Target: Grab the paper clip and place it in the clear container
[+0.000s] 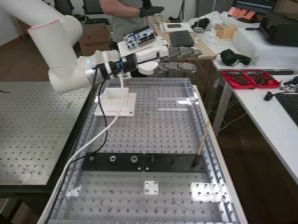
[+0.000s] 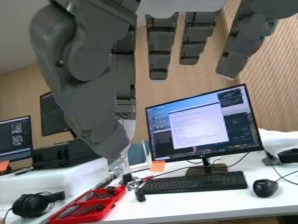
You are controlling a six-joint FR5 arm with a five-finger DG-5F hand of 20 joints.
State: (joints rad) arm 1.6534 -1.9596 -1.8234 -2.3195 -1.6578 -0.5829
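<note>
Hand (image 1: 178,66) open, fingers straight, raised beyond black plate (image 1: 174,162) on bench (image 1: 123,192); paper clip too small to place, direction unclear.

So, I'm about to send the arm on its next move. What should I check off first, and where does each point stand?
1. Hand open and empty: ok, fingers straight with nothing between them.
2. Hand raised off the bench: ok, it is up by the far end.
3. Wrist camera aimed at the bench: not ok, it faces the monitor and keyboard.
4. Paper clip and clear container located: cannot tell.
5. Low route toward the near end unobstructed: not ok, a thin stick stands up at the black strip.
6. White cable slack enough for the move: cannot tell, it hangs in a curve over the bench.
</note>
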